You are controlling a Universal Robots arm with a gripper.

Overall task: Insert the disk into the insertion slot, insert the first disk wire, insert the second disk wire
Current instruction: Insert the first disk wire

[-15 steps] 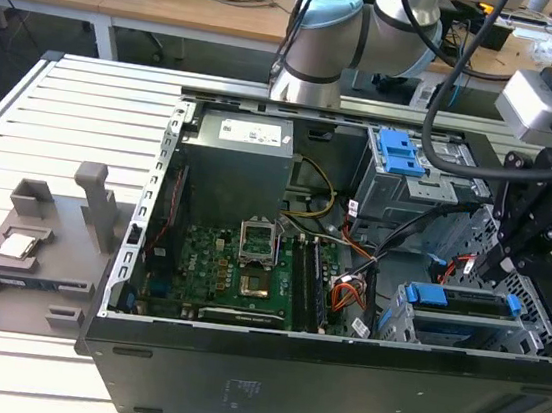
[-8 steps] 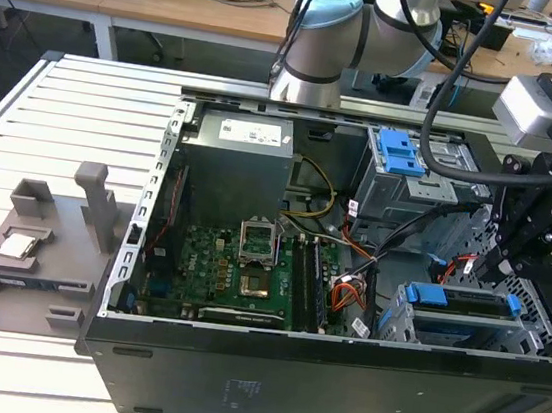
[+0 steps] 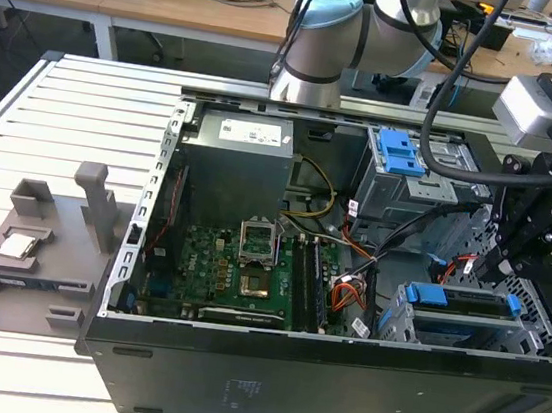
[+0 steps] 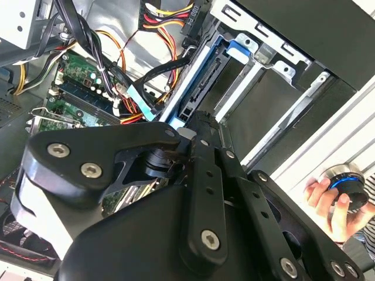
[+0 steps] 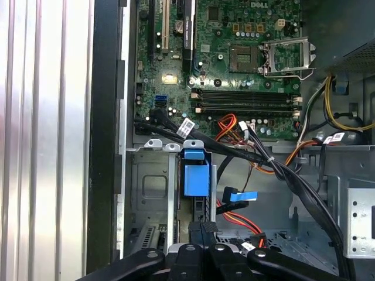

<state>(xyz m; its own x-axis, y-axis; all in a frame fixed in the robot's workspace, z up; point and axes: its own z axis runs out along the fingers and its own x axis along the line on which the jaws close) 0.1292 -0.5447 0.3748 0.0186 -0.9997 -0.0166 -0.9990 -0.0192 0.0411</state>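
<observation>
1. Exterior view's left: a grey moulded plastic fixture lies on the slatted aluminium table. A small square silver chip rests on it, well apart from the work
2. Centre: an open black steel computer case holds a grey boxy power supply and a green motherboard
3. Right of the motherboard, a tangle of black, red and orange cables crosses toward the drive cages. The taller grey metal cage with a blue tab stands behind them
4. In the first wrist view a black cable bundle runs across just above the carrier's end, and a flat blue plug lies near the carrier
5. The flat disk in a bright blue plastic carrier sits inside the insertion slot, a low bay of the silver perforated sheet-metal cage at the exterior view's right. In the first wrist view its blue end shows between the metal rails
6. The black linkage gripper hangs over the disk's near edge. Its fingers are drawn close together at the tips; I cannot tell whether anything is pinched there
7. Second wrist view: a person's hand rests on a round knob with a blue ring, outside the case
8. The disk's label is hidden, and the gripper body covers much of the bay
</observation>
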